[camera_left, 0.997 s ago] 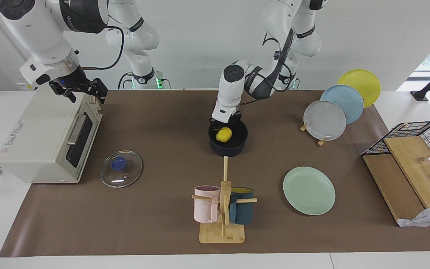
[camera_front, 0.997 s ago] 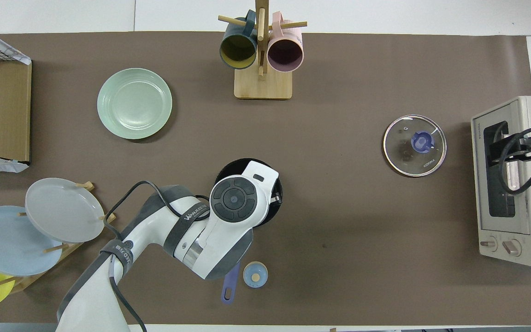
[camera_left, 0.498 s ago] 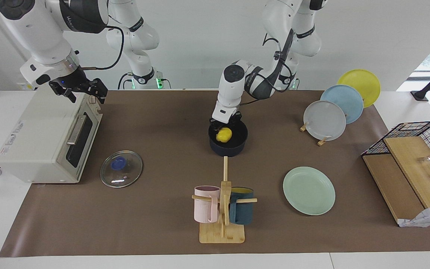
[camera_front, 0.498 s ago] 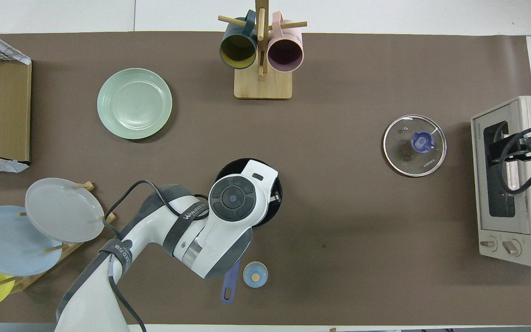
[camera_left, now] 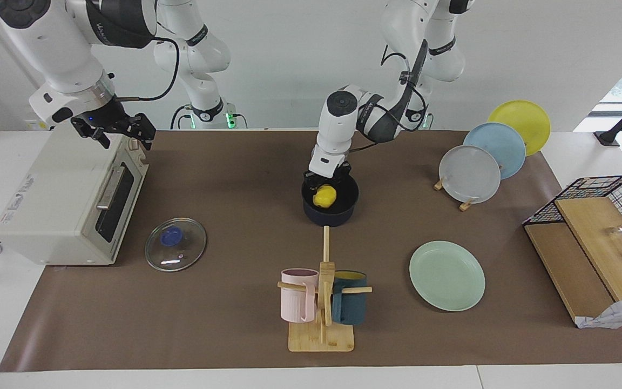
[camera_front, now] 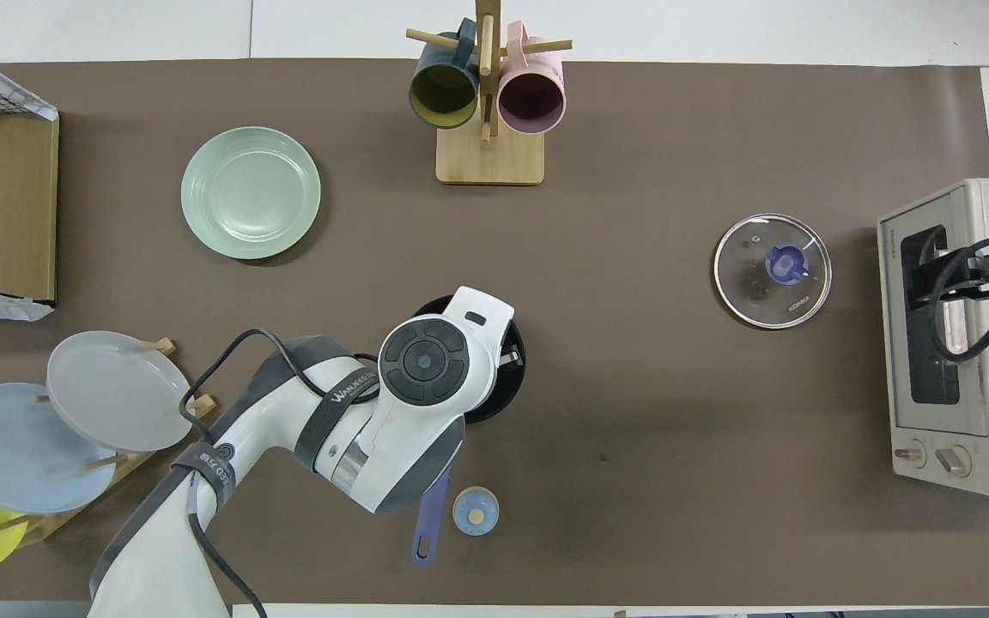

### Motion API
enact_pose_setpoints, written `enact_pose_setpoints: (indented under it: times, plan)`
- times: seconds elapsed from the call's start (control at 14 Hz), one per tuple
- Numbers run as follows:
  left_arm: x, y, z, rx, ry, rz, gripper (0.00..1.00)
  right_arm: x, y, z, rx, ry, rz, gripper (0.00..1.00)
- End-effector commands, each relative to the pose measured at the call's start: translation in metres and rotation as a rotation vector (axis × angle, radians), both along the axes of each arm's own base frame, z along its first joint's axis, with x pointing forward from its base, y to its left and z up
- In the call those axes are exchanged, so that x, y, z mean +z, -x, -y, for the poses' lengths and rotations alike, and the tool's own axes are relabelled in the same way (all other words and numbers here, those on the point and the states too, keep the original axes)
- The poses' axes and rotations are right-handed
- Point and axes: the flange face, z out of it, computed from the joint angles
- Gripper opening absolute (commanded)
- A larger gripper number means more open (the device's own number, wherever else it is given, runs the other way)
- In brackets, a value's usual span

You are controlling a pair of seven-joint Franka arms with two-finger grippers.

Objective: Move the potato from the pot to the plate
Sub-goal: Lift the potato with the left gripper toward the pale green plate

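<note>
The yellow potato (camera_left: 324,196) lies in the dark navy pot (camera_left: 338,215) in the middle of the table. My left gripper (camera_left: 325,185) reaches down into the pot, right at the potato on its robots' side. In the overhead view the left arm's wrist covers the potato and most of the pot (camera_front: 513,384); the pot's blue handle (camera_front: 430,524) points toward the robots. The mint-green plate (camera_left: 446,275) lies bare, farther from the robots than the pot, toward the left arm's end; it also shows in the overhead view (camera_front: 251,192). My right gripper (camera_left: 127,128) waits over the toaster.
A toaster oven (camera_left: 68,200) stands at the right arm's end, with a glass lid (camera_left: 175,244) beside it. A mug tree (camera_left: 322,302) stands farther from the robots than the pot. A plate rack (camera_left: 484,156) and a wire basket (camera_left: 608,189) stand at the left arm's end. A small blue disc (camera_front: 476,511) lies by the pot handle.
My left arm's wrist has shifted slightly upward and toward the left arm's end over the pot. The potato has stayed in place. The right arm has not moved.
</note>
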Motion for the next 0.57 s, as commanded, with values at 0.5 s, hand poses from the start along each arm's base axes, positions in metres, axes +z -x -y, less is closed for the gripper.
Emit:
enact_pose_setpoints:
  times: [0.5]
  plan:
    - [0.096,-0.043,-0.051,-0.032,-0.018,-0.027,0.00,0.000,0.003,0.001,-0.019,-0.018,0.013,1.00]
